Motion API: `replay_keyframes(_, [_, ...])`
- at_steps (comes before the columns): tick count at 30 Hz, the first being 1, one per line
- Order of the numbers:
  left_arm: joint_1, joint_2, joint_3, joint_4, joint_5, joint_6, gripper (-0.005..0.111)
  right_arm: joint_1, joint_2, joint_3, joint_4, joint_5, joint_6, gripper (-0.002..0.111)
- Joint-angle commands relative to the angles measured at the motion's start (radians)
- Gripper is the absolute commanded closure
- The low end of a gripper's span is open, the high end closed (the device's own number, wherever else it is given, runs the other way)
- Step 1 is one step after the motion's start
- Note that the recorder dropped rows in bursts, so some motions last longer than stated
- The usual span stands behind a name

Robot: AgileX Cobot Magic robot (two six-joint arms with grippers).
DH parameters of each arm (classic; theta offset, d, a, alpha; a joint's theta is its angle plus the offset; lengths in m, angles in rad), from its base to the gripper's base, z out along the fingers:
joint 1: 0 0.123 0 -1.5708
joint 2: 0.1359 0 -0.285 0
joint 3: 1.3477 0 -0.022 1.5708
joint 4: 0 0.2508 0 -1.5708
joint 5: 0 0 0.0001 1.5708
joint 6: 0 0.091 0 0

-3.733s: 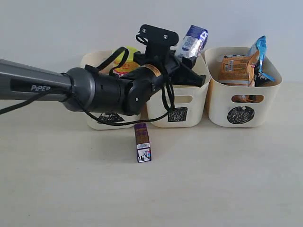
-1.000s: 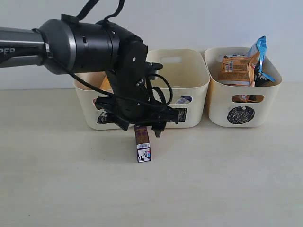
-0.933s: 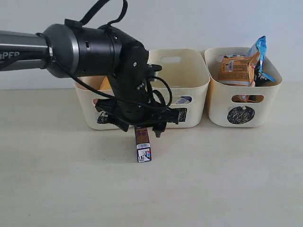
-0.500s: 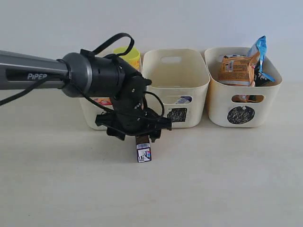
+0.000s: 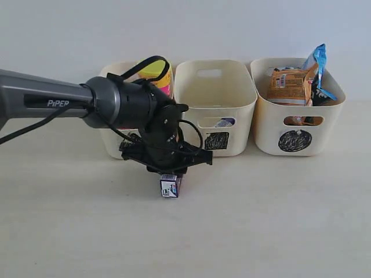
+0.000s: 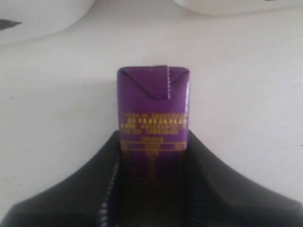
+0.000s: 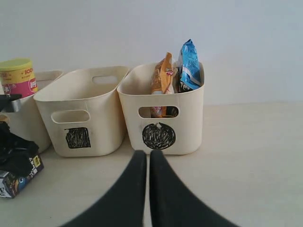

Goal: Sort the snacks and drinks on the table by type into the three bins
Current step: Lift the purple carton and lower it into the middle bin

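A dark purple-brown carton [image 5: 170, 187] [image 6: 153, 109] lies on the table [image 5: 261, 220] in front of the triangle and square bins. My left gripper [image 5: 168, 169] [image 6: 153, 137] is down over it, with both fingers pressed against its long sides. The triangle bin [image 5: 110, 74] holds a yellow-lidded canister [image 5: 155, 72], the square bin [image 5: 215, 75] shows a carton [image 5: 223, 123] through its slot, and the circle bin [image 5: 295, 124] holds the orange bag [image 5: 288, 87] and the blue bag [image 5: 319, 62]. My right gripper [image 7: 147, 153] is shut and empty, well above the table, facing the circle bin [image 7: 161, 99].
The left arm's dark wrist and cables [image 5: 127, 107] cover most of the triangle bin's front. A white wall [image 5: 185, 29] rises right behind the bins. The right wrist view also shows the carton [image 7: 16, 177] beside the left arm.
The left arm has come down from over the square bin, where it held a blue-purple carton, onto the dark carton on the table. That carton has shifted slightly left.
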Motion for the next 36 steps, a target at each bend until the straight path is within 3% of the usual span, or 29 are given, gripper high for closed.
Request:
replay_keyframes(1, [0.003,-0.07,0.003,0.003,0.013,0.02,0.103,-0.003,-0.004,0.0,0.0,-0.001,-0.002,0.108])
replay_keyframes(10, [-0.001,-0.211,0.003,-0.078,0.068,0.201,0.103,-0.003,-0.004,0.0,0.0,-0.001,-0.002,0.108])
replay_keyframes(17, [-0.004,-0.275,0.003,-0.098,0.024,0.211,0.103,-0.003,-0.004,0.0,0.0,-0.001,-0.002,0.108])
replay_keyframes(28, [-0.004,-0.323,0.003,-0.107,-0.196,0.211,0.103,-0.003,-0.004,0.0,0.0,-0.001,-0.002,0.108])
replay_keyframes(36, [-0.004,-0.302,0.003,-0.032,-0.485,0.211,0.103,-0.003,-0.004,0.0,0.0,-0.001,-0.002,0.108])
